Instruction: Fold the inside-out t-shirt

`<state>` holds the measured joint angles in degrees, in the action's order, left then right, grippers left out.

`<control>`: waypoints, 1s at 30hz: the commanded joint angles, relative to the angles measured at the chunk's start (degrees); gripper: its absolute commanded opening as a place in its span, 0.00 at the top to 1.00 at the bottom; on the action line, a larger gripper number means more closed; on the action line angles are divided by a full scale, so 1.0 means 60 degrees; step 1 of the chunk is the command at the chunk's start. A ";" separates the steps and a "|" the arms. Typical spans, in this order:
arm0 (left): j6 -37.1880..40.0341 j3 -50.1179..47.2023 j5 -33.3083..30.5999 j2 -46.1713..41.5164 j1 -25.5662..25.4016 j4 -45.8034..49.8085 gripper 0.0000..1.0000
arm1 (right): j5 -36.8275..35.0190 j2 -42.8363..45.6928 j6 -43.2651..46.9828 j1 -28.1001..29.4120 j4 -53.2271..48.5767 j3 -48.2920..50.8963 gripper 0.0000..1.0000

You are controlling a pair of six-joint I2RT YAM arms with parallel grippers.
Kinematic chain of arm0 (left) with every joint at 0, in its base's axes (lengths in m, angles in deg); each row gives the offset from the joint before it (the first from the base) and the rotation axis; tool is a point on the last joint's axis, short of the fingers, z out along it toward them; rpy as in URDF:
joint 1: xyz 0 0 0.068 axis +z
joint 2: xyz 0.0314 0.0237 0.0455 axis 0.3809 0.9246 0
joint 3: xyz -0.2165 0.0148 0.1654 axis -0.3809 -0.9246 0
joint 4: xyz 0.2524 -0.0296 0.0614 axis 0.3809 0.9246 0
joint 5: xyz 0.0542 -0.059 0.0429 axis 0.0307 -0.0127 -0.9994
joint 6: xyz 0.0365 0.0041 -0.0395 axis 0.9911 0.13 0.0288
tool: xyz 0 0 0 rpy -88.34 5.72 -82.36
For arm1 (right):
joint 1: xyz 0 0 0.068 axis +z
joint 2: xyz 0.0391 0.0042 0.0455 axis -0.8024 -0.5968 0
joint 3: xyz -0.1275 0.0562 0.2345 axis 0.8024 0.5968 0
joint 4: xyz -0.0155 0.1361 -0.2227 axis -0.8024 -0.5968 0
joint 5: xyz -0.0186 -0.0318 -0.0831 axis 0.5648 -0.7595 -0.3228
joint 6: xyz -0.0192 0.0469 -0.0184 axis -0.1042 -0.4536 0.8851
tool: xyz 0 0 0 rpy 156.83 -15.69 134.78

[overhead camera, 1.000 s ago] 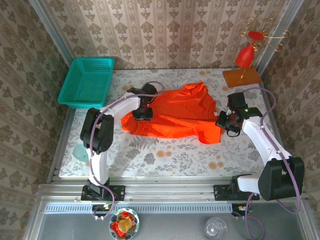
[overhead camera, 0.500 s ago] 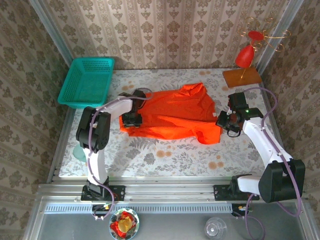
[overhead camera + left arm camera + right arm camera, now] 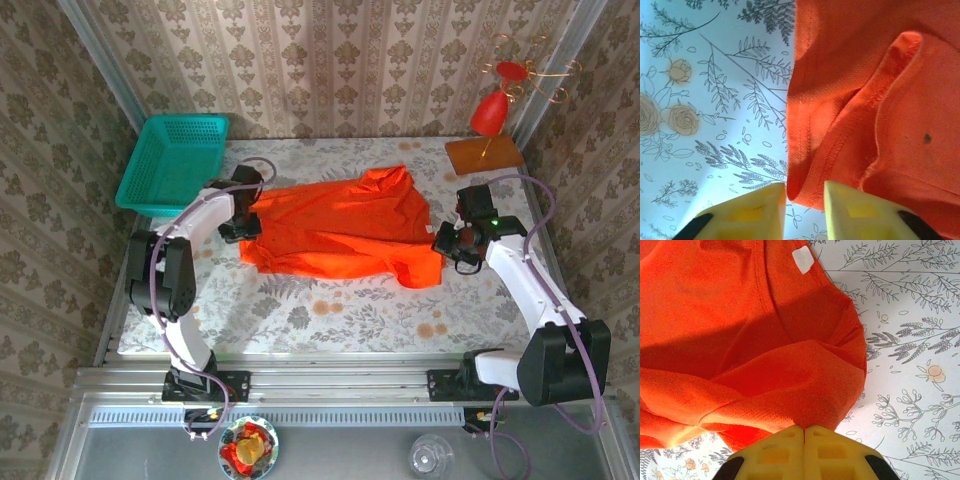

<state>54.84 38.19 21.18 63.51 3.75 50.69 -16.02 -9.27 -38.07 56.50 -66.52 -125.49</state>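
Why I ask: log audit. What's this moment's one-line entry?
t-shirt: spread out, unfolded | left tool: part open above left edge | right tool: shut on right edge | stage: pre-fold

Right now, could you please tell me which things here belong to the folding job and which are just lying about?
Job in hand: orange t-shirt, left gripper, right gripper.
Lying about: teal basket, red ornament, its wooden base, clear glass.

Beige damask wallpaper (image 3: 330,60) is wrapping round three sides, a floral-print desk (image 3: 330,315) is sitting in the middle, and bright light is throwing soft shadows across it.
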 commanded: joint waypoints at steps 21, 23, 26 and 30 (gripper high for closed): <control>-0.0197 -0.1230 0.4186 0.0490 0.0645 -0.2807 0.72 | -0.0071 0.0444 0.0115 -0.0054 -0.0410 0.0109 1.00; -0.0199 -0.1159 0.4265 0.0566 0.0656 -0.2881 0.74 | -0.0049 0.0476 0.0115 -0.0054 -0.0410 0.0133 1.00; -0.0099 -0.1047 0.4282 0.0724 0.0731 -0.2787 0.78 | -0.0042 0.0546 0.0115 -0.0056 -0.0410 0.0169 1.00; 0.0154 -0.1011 0.4562 0.0474 0.0845 -0.2861 0.95 | -0.0040 0.0637 0.0086 -0.0054 -0.0439 0.0033 1.00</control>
<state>54.44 31.15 46.23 67.31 7.86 34.21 -16.00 -7.02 -38.10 56.50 -67.35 -125.20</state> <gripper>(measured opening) 0.069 0.065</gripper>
